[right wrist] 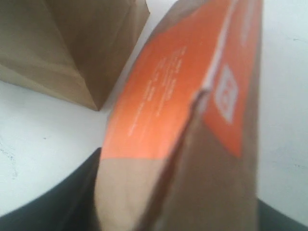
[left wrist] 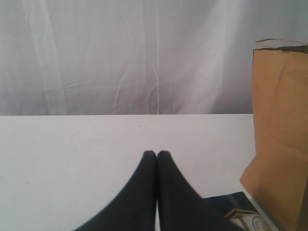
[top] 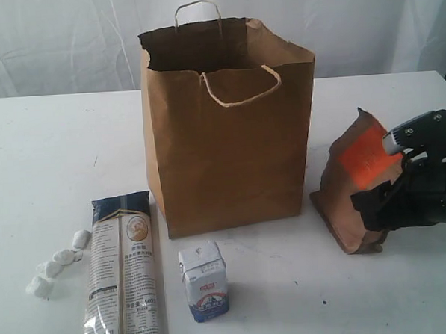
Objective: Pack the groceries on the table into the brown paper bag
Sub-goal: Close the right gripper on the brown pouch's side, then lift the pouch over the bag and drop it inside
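The brown paper bag (top: 229,137) stands open at mid-table. To its right the orange-labelled brown pouch (top: 355,182) is tilted, and my right gripper (top: 378,204) reaches in from the right, shut on it. In the right wrist view the pouch (right wrist: 192,120) fills the gap of the right gripper (right wrist: 178,207), with a dark finger (right wrist: 79,197) against its side. The long noodle packet (top: 124,277), the small white-blue carton (top: 203,280) and the white wrapped sweets (top: 60,261) lie in front of the bag and to its left. My left gripper (left wrist: 157,154) is shut and empty above the table (left wrist: 72,154).
A white curtain hangs behind the table (top: 43,161). The bag (left wrist: 281,134) and a corner of the noodle packet (left wrist: 236,207) show beside the left gripper. The bag's base (right wrist: 62,48) stands close beside the pouch.
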### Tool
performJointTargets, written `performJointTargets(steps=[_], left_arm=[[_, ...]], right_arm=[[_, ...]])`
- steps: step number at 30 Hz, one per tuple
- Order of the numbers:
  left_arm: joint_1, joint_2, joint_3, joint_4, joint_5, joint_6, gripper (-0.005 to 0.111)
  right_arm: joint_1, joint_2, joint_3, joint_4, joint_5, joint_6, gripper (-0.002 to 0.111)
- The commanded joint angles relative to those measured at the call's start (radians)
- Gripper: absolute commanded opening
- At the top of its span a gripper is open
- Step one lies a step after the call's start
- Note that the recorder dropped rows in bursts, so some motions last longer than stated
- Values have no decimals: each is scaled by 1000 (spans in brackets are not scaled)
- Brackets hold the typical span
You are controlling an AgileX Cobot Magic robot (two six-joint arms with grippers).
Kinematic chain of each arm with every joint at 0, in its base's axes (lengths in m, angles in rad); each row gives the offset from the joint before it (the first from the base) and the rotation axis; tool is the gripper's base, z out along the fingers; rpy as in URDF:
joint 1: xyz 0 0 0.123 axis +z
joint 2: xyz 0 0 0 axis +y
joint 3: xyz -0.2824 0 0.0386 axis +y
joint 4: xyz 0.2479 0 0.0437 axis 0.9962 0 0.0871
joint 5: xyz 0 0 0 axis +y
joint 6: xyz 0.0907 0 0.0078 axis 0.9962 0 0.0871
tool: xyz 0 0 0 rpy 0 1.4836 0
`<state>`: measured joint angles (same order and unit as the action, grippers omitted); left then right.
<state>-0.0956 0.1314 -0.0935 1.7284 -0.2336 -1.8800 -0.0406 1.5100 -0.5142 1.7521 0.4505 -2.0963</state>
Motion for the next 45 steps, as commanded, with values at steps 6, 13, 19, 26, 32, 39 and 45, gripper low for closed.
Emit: performJointTargets(steps=[6, 13, 19, 26, 32, 39, 45], left_arm=[[-8, -3, 4, 16, -9, -9, 0], [-8, -3, 4, 16, -7, -9, 0], [-8, -3, 4, 16, -7, -9, 0], [-8, -3, 4, 16, -7, -9, 0], [-8, -3, 4, 16, -7, -9, 0], [-8, -3, 4, 16, -12, -9, 0], [-8, -3, 4, 16, -29, -4, 0]], right_arm=[[1, -78, 1, -8, -62, 222, 0], [-1, -250, -2, -8, -304, 263, 0], [-1, -411, -168, -8, -200, 532, 0], [-1, -334, -482, -8, -36, 670, 0], [-1, -148, -735, -8, 408, 734, 0], [-1, -29, -833, -8, 536, 744, 0], [16, 8, -833, -8, 556, 722, 0]])
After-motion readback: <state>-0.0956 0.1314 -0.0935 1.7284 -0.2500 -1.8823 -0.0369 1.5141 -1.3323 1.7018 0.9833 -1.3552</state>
